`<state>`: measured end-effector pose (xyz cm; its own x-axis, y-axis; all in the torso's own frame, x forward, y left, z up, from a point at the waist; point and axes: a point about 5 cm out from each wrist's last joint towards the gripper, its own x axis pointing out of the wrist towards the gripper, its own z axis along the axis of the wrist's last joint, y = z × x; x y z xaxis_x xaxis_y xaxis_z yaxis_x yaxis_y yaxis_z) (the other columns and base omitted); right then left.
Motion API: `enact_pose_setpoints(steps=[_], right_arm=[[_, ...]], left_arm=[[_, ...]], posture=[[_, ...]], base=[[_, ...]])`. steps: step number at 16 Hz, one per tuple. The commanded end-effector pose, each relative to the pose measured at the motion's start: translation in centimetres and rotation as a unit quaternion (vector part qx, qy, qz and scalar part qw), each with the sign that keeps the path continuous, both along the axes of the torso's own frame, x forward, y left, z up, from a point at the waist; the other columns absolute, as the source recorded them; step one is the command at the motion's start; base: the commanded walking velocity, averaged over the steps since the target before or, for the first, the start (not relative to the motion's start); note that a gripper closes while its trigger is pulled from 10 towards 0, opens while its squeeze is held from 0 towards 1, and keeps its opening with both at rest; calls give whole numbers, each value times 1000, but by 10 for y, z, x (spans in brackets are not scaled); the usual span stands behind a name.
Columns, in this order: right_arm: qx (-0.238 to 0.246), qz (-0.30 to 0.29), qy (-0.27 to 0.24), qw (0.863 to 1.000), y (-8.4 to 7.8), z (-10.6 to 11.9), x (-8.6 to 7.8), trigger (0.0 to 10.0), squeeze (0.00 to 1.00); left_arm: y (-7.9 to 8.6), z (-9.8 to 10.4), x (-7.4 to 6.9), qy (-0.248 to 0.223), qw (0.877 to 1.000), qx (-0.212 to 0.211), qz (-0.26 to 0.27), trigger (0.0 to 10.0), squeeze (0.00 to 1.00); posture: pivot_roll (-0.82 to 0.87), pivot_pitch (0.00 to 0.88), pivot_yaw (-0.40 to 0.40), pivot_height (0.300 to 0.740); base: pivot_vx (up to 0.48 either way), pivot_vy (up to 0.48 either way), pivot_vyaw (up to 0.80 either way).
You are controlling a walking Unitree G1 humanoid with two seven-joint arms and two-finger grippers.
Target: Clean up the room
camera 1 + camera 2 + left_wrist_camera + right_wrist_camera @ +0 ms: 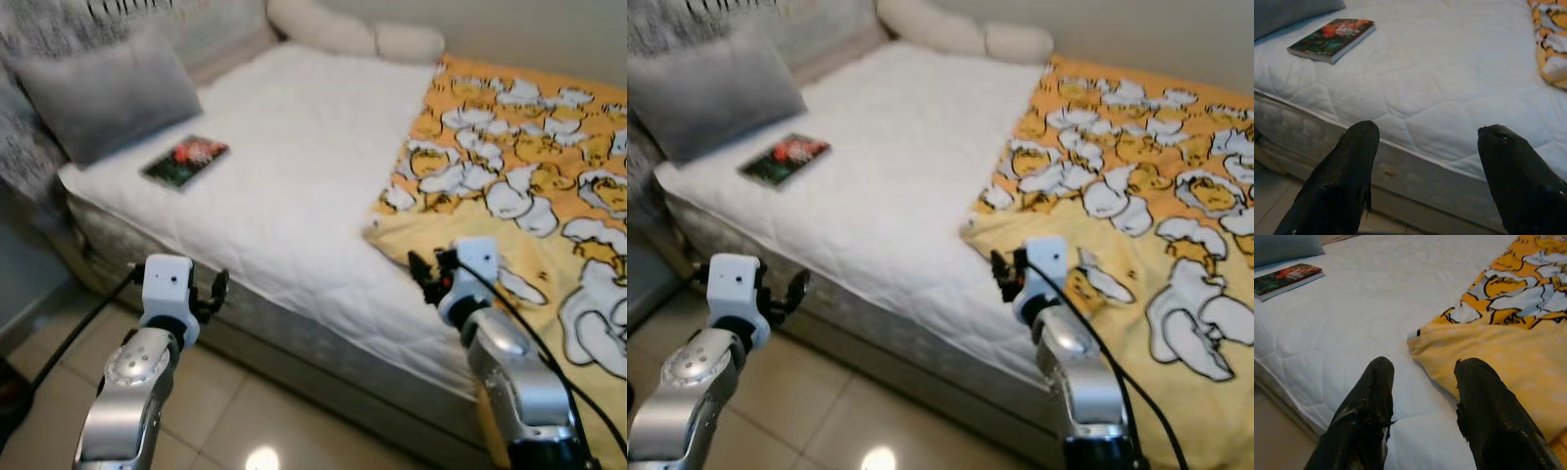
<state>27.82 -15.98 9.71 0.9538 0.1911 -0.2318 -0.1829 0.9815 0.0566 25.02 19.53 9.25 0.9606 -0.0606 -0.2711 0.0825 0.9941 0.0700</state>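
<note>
Head views: bed (294,196) with a white quilted mattress cover, its near side running from far-left to near-right. Yellow-orange blanket (529,166) with a white cartoon print covers the right part of the bed; its near-left corner is folded back, plain yellow underside up. Book (185,161) with a dark cover and red flowers lies flat on the left of the mattress, just beside a grey pillow (103,88), slightly nearer than it. White bolster (358,34) lies at the far edge of the bed. Tiled floor (245,421) near-left.

Left gripper (217,290) is low at the near-left, over the floor, in front of the mattress side and apart from it. Right gripper (1002,271) is over the near mattress edge, just beside the folded blanket corner.

Left wrist view: left fingers (1347,171) are spread wide, nothing between them, aimed at the mattress side. The book is up on the mattress well beyond them, pillow edge behind it, blanket edge off to the other side.

Right wrist view: right fingers (1369,416) are parted moderately, holding nothing, above the white cover. The folded blanket corner (1459,352) is just ahead of the fingertips, not touching. Book in the far corner of the frame.
</note>
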Motion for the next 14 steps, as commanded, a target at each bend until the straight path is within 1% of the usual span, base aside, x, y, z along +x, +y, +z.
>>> enact_pose_setpoints(steps=[1, 9, 14], right_arm=[[-7, 1, -6, 1000, -3, 3, 1, 10000, 0], [-9, 6, -2, 1000, -2, -1, 0, 10000, 0], [-7, 15, 3, 1000, 2, -3, -1, 10000, 0]], left_arm=[[-1, 2, 2, -6, 1000, -1, -3, 10000, 27], [-3, 2, 3, -9, 1000, 1, -8, 10000, 27], [-3, 3, 3, -10, 1000, 6, -10, 10000, 31]], posture=[[-68, 0, -5, 740], [-73, 0, -4, 740], [-71, 0, -3, 740]], base=[[0, -428, 0], [0, -428, 0], [0, -428, 0]])
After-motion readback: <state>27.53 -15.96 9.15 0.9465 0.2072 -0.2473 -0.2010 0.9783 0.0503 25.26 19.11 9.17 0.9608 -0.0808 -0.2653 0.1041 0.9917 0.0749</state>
